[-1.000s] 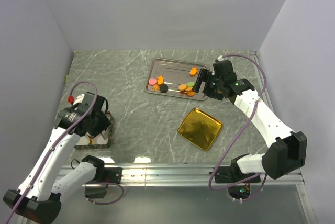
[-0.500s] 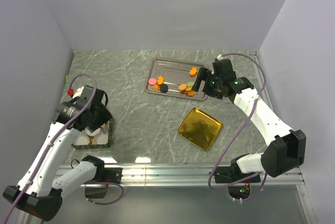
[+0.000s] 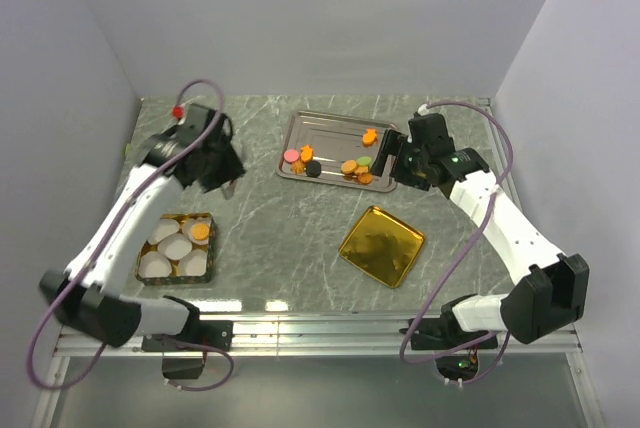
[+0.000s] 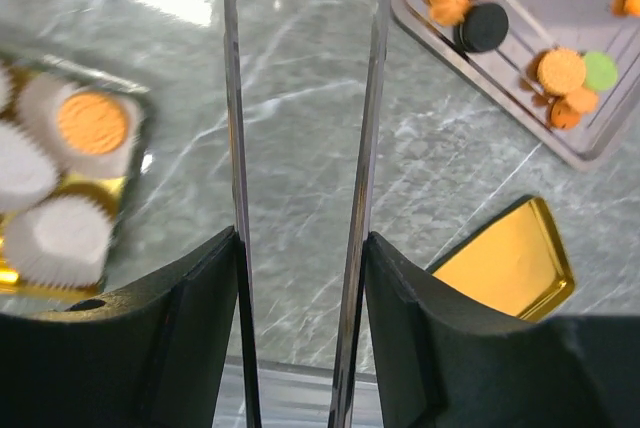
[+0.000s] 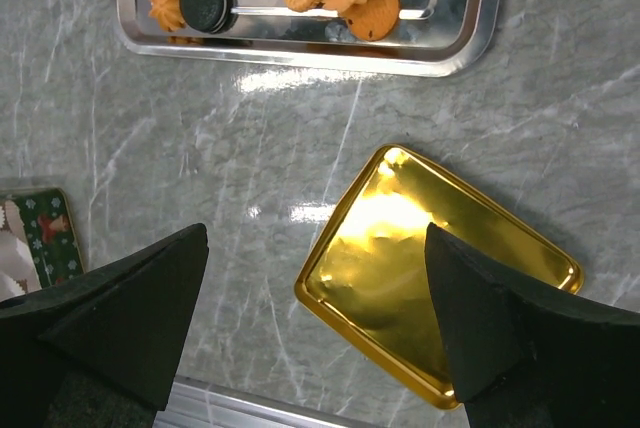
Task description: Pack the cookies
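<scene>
The cookies [image 3: 353, 167] lie on a steel tray [image 3: 330, 125] at the back: mostly orange, with one pink [image 3: 291, 155], one green [image 3: 364, 161] and one black [image 3: 312, 168]. One orange cookie [image 3: 200, 232] sits in a paper cup in the tin [image 3: 160, 219] at the front left; it also shows in the left wrist view [image 4: 92, 121]. My left gripper [image 3: 226, 176] is above the table between tin and tray, part open and holding thin metal tongs [image 4: 368, 98] whose blades stand apart and empty. My right gripper [image 3: 384, 157] is open and empty at the tray's right end.
A gold lid [image 3: 381, 245] lies on the table in front of the tray's right end. The tin holds several white paper cups [image 3: 168, 246]. Grey walls close in on the left, back and right. A metal rail [image 3: 330, 328] runs along the near edge.
My left arm has swung from over the tin up and back toward the tray. An orange cookie now shows in a cup in the tin. The right arm has barely moved.
</scene>
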Robot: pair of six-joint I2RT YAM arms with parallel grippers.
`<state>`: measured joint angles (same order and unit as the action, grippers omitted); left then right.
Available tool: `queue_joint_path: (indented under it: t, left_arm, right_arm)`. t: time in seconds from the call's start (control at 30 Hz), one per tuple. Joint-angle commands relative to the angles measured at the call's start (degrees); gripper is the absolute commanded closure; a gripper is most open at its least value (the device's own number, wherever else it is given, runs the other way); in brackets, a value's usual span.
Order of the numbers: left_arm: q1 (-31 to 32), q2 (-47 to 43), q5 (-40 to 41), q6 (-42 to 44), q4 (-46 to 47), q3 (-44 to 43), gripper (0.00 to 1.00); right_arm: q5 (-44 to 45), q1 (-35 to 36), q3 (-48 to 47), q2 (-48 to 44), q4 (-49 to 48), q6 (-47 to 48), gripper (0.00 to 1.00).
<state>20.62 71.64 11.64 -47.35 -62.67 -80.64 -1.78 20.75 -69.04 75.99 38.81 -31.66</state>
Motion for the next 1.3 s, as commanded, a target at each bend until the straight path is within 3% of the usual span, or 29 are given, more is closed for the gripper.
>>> queue_joint_path:
  t: [0.0, 0.2, 0.4, 0.7, 1.0, 1.27]
  left_arm:
    - [4.49, 8.74, -3.82, 3.58, 8.18, -6.61, 0.44]
    - [10.22, 20.55, -5.04, 4.73, 10.28, -16.82, 0.45]
    - [12.77, 28.89, -9.79, 5.95, 13.02, -20.69, 0.45]
    - [14.27, 37.51, -9.36, 7.89, 9.59, -27.01, 0.46]
    - [14.62, 40.25, -8.65, 8.42, 5.29, -29.93, 0.46]
    - [16.2, 37.18, -7.16, 7.54, 5.37, -23.09, 0.46]
  right_arm:
    - [0.73, 0.25, -1.89, -2.68, 2.76, 0.19, 0.05]
    - [2.84, 0.17, -1.19, -4.17, 8.04, -0.33, 0.03]
    - [2.66, 0.25, 0.39, -8.22, 9.36, -0.86, 0.0]
    - [4.68, 0.16, 4.69, -13.49, 10.06, -3.05, 0.0]
    - [6.96, 0.16, 6.02, -15.52, 11.47, -3.76, 0.0]
    - [7.93, 0.17, 5.75, -15.52, 12.7, -2.8, 0.0]
